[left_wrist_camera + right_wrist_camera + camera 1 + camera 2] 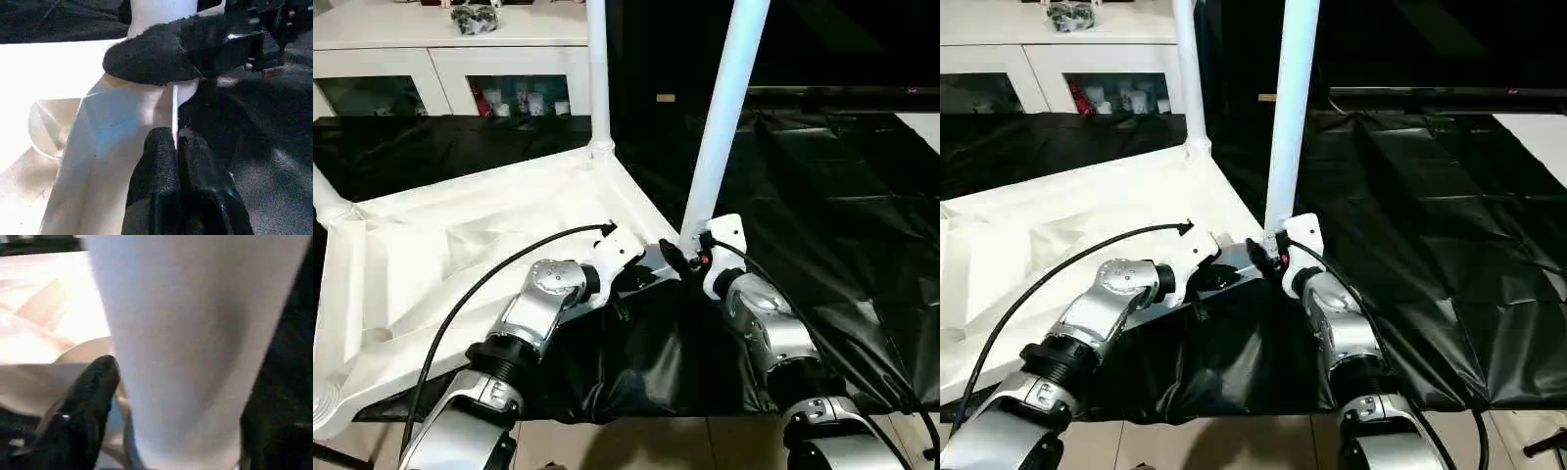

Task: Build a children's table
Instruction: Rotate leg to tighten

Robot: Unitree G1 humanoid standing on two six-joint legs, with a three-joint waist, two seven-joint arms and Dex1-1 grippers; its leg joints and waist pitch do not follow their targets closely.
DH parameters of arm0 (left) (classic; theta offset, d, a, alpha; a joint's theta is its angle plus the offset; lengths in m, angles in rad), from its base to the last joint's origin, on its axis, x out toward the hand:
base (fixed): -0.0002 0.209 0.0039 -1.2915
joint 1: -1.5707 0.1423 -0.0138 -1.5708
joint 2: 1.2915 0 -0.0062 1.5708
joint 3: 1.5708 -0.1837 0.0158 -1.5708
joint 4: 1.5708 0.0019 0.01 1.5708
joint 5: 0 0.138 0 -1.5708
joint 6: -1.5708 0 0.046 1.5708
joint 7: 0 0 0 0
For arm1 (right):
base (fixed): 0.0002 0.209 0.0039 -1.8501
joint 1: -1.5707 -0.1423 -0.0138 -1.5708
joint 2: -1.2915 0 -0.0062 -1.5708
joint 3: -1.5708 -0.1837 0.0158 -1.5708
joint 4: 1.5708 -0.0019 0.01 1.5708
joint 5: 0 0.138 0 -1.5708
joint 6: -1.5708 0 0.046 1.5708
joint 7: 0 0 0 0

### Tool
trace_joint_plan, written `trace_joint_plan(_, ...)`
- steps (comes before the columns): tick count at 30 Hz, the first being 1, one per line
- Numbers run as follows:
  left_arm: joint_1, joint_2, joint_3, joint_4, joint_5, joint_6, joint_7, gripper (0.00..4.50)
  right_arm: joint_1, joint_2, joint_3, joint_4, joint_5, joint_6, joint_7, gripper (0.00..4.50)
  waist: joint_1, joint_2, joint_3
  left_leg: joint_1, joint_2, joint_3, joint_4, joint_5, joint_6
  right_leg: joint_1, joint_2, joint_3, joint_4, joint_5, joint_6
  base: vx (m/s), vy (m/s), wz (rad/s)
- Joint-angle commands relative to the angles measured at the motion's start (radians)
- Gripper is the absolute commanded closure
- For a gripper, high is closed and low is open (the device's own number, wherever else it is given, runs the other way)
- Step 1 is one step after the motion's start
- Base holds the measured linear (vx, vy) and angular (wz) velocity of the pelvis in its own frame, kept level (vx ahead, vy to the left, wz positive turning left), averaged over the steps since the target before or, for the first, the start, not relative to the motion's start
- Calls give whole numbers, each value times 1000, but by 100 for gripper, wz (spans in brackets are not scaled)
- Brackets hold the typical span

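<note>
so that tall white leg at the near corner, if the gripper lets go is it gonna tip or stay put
The near leg leans slightly, so it may not be fully seated and could tip if released. It looks like a hollow plastic tube, so probably light and stiff. Its smooth, tapered surface may slip between the right gripper's fingers.

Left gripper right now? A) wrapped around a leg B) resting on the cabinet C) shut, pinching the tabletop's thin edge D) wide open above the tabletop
C: in the left wrist view the left gripper has its fingers pressed together on the thin white edge of the tabletop.
</note>
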State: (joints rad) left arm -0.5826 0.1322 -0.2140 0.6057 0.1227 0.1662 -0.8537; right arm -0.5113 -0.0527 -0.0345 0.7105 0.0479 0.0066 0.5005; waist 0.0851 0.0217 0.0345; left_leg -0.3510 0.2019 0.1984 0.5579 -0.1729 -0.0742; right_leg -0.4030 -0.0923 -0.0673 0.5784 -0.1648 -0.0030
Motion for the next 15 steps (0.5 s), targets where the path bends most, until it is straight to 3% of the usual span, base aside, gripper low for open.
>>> trace_joint_plan(1, 7, -15, -27, -50, -77, -51, -95, 450, 22, 0, 125, -23, 15, -13, 223, 77, 1, -10, -53, -2, 24, -16, -62, -254, 52, 45, -51, 36, -68, -284, -177, 0, 0, 0)
trace_joint_plan(6, 12, 34, -32, -66, -102, -52, -201, 450, 49, -83, 166, -69, 34, -36, 404, 77, 9, -10, -54, -3, 27, -10, -55, -215, 82, 49, -49, 34, -60, -216, -212, 0, 0, 0)
trace_joint_plan(13, 21, 96, -52, -85, -115, -44, -324, 450, 81, -165, 210, -131, 54, -49, 599, 77, 14, -7, -51, 1, 32, -10, -57, -254, 72, 46, -48, 33, -63, -258, -214, 0, 0, 0)
trace_joint_plan(15, 18, 119, -58, -84, -115, -44, -363, 450, 94, -199, 229, -168, 73, -17, 697, 77, 19, -6, -52, 2, 31, -10, -57, -256, 75, 47, -47, 33, -63, -254, -218, 0, 0, 0)
